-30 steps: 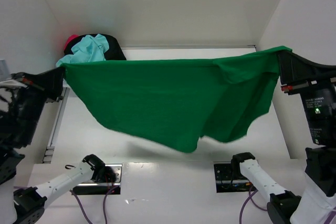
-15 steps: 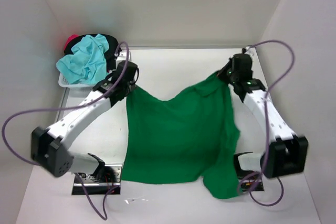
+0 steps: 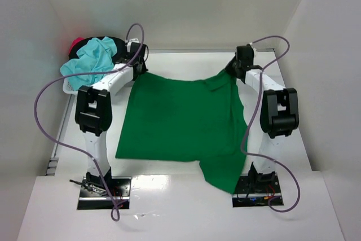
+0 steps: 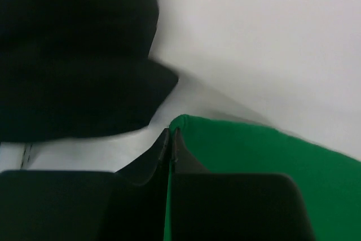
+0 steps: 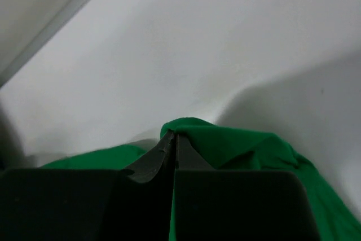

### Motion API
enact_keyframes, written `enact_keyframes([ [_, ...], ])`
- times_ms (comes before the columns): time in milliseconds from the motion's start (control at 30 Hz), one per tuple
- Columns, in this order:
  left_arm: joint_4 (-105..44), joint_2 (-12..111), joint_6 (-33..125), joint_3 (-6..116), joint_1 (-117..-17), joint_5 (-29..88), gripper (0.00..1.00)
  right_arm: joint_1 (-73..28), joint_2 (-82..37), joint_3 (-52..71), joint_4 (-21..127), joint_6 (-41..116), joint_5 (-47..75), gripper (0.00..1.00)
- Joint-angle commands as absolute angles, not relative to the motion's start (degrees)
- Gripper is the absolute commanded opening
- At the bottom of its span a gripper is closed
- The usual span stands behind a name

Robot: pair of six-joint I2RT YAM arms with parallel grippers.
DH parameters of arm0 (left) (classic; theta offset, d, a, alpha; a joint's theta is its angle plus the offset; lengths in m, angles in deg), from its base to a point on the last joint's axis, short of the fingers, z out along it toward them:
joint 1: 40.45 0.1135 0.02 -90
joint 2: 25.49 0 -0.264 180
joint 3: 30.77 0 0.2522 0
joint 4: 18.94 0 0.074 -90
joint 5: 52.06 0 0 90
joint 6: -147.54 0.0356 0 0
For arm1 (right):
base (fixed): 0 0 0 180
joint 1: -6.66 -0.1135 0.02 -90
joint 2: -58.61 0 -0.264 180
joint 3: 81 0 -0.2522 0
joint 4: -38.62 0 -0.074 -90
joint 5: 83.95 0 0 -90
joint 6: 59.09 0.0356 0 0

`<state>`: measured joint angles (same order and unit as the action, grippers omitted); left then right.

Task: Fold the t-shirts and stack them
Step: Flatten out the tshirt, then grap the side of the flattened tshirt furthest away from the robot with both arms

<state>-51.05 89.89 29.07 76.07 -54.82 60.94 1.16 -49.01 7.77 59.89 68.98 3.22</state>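
**Green shirt [image 3: 180,119] flat on table, both far corners pinched**

Shirt lies spread mid-table [image 3: 169,187], with one flap trailing toward the near right. Left gripper [image 3: 137,73] has its jaws clamped on the far-left corner. Right gripper [image 3: 232,70] has its jaws clamped on the far-right corner, where the cloth is bunched. Both arms are stretched toward the far edge. At far left, the basket [image 3: 66,87] holds a pile of turquoise shirt [image 3: 90,63], black shirt [image 3: 118,46] and pink shirt [image 3: 77,42], just beside the left gripper.

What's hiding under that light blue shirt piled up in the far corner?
Under the turquoise shirt a black shirt and a bit of pink cloth poke out, all in a white basket. Anything deeper in the pile is covered.
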Motion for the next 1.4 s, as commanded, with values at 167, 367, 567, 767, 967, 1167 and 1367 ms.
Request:
enact_keyframes([
  [167,-48.5,98.9,31.4,88.1,-51.8,57.4,0.0,3.7,-59.2,-11.2,57.0,66.7,2.1,0.0],
  [367,-48.5,103.3,31.4,92.5,-51.2,55.4,0.0,5.3,-66.5,-18.9,59.3,65.5,4.1,0.02],
  [567,-48.5,107.9,32.0,97.5,-50.6,55.4,0.0,5.3,-73.7,-26.3,62.6,63.0,5.7,0.05],
  [767,-49.0,110.6,33.3,103.3,-49.6,57.1,0.0,5.3,-75.4,-27.4,63.2,61.9,8.4,0.16],
  [967,-53.1,116.2,36.2,113.7,-49.1,58.2,0.0,5.3,-74.7,-28.0,63.9,61.3,9.7,0.52],
  [1167,-57.0,120.6,36.8,121.7,-49.1,57.2,0.0,5.3,-72.0,-25.1,65.7,61.3,7.5,0.61],
  [1367,-58.9,122.6,37.3,124.9,-49.1,57.2,0.0,5.3,-70.8,-20.7,65.7,63.3,5.3,0.56],
])
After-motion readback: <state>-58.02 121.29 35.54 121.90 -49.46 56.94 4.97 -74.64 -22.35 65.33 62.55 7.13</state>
